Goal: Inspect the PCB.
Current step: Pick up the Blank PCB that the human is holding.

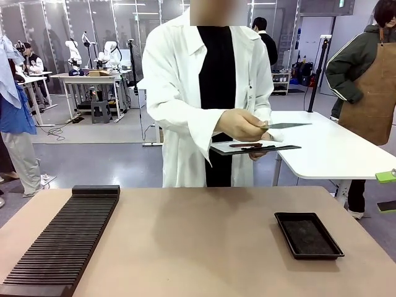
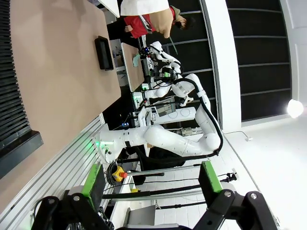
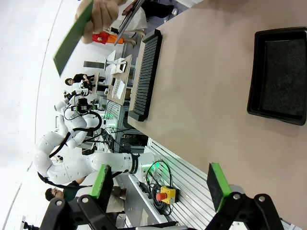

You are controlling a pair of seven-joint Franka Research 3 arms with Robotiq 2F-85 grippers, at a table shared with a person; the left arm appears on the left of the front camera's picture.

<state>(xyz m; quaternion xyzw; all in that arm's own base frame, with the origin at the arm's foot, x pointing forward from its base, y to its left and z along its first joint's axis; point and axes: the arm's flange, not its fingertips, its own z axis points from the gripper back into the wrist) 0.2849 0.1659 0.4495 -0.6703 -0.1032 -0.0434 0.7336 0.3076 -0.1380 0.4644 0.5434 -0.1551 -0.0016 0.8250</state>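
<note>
Right wrist view shows the PCB (image 3: 72, 37) flat, thin, plain green.

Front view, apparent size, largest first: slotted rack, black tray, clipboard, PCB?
1. slotted rack
2. black tray
3. clipboard
4. PCB
The last two are unsure: both show as thin edge-on slivers, held farther from the camera. The clipboard's sliver just looks longer.
</note>
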